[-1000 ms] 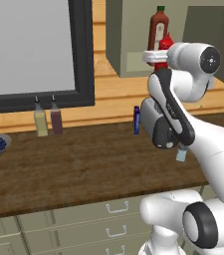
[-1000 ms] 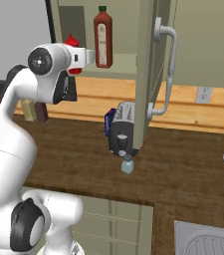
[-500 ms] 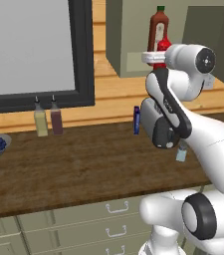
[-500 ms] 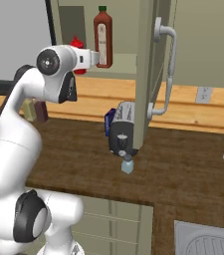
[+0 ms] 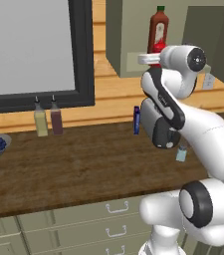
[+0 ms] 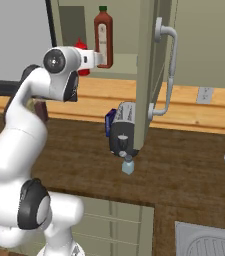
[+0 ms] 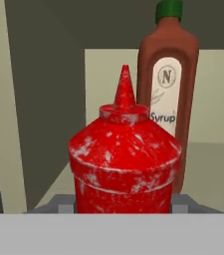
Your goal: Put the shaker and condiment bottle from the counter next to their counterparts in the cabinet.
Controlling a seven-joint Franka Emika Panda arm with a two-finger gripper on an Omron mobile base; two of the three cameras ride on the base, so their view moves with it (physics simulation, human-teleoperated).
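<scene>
Currently the two-finger gripper (image 7: 123,206) grips the small bright red squeeze bottle (image 7: 124,164) around its middle, held at the olive-beige wall cabinet (image 6: 146,60) opening, just in front of the tall dark red green-capped syrup bottle (image 7: 169,94). Advance level, lower onto the shelf beside the syrup bottle without nudging it, then release. The pale blue-grey shaker (image 6: 128,165) waits on the dark wood-grain counter (image 5: 73,174).

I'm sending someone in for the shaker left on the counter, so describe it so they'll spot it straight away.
Start at the long dark wood counter. Near its front edge, below the open cabinet door, stands the shaker. It is small, stubby, pale blue with a grey cap, unlike the upright dark blue packet behind.
</scene>
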